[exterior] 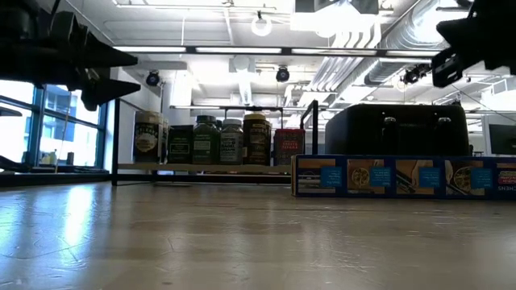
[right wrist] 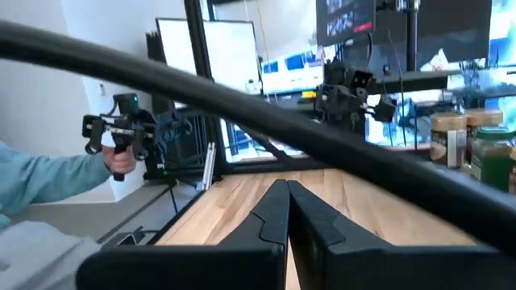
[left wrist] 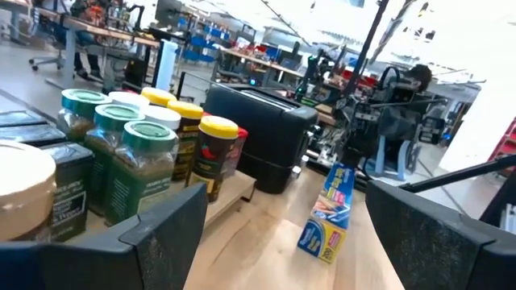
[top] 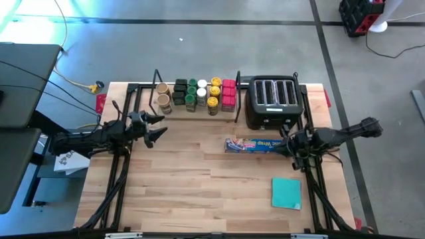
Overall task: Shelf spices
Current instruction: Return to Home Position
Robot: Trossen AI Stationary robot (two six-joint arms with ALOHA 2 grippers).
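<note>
Step (judged): homing, spices (top: 199, 94) racked on shelf (exterior: 201, 168), upper centre | left pincer (top: 161, 127) wide, right pincer (top: 287, 145) closed, empty | next, likely: arms park clear.

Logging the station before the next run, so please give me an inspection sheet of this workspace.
Surface: wooden table, no spills seen.
Job's things: spices stand in rows on the shelf at the back edge; none seen loose.
Clutter: black toaster beside the shelf; blue wrap box in front of it; teal pad nearer the front.
Tools: left tool open, empty, above the table's left; right tool shut, empty, over the box's right end.
Cables: yellow-tipped cable on the floor.
Surroundings: person's sleeve in the right wrist view.
</note>
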